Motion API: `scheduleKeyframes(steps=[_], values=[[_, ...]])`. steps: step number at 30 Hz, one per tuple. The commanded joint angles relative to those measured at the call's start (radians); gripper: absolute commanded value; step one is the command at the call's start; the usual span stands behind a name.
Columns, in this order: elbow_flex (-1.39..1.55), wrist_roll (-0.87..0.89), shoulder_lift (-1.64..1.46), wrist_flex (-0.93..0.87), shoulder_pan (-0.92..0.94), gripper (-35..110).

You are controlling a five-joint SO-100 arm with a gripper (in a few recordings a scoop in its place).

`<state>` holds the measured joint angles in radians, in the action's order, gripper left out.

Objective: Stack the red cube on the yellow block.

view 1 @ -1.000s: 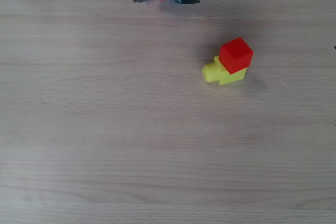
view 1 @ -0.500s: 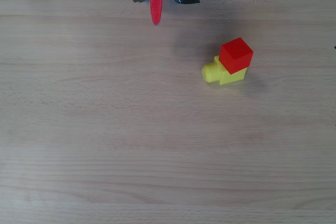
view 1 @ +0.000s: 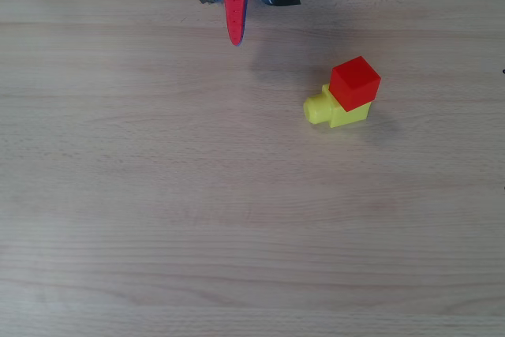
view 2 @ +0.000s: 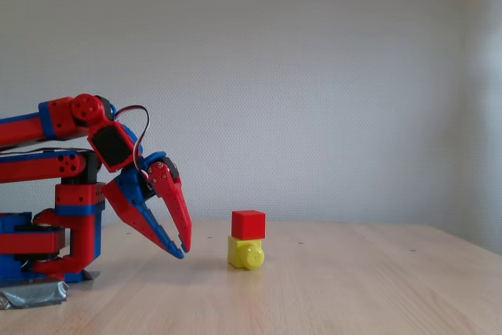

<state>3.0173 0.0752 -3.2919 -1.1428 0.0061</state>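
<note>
Now that the gripper is resting near its base, fingers nearly pressed together and empty, the stack is standing alone. Red cube is sitting on yellow block, looking done

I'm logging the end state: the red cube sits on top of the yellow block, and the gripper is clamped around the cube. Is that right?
Not quite. The red cube does sit on the yellow block, but the gripper is not around it: the fixed view shows it empty, off to the left, apart from the stack.
</note>
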Motion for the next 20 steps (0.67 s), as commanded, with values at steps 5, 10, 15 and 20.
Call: scheduleKeyframes(steps=[5, 10, 15, 20], values=[[-0.026, 0.015, -0.012, -0.014, 0.005, 1], [-0.026, 0.015, -0.012, -0.014, 0.005, 1], [-0.026, 0.015, -0.012, -0.014, 0.005, 0], [-0.026, 0.017, -0.012, -0.014, 0.005, 0]])
